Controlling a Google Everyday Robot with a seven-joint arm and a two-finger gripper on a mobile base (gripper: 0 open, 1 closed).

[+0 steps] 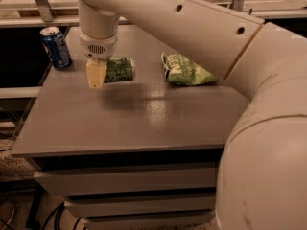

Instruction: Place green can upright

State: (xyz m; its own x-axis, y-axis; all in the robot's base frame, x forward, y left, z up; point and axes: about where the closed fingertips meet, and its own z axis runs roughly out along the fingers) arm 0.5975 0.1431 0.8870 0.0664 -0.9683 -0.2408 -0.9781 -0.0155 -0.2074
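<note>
The green can (121,69) lies on its side, held a little above the grey table (144,123), with a dark shadow under it. My gripper (96,75) hangs down from the white arm (192,28) at the can's left end and is shut on it. The can's left end is hidden behind the gripper.
A dark blue can (56,47) stands upright at the table's back left corner. A flat green snack bag (184,70) lies to the right of the green can. The big arm segment (268,166) fills the right side. The table's front edge runs below the gripper.
</note>
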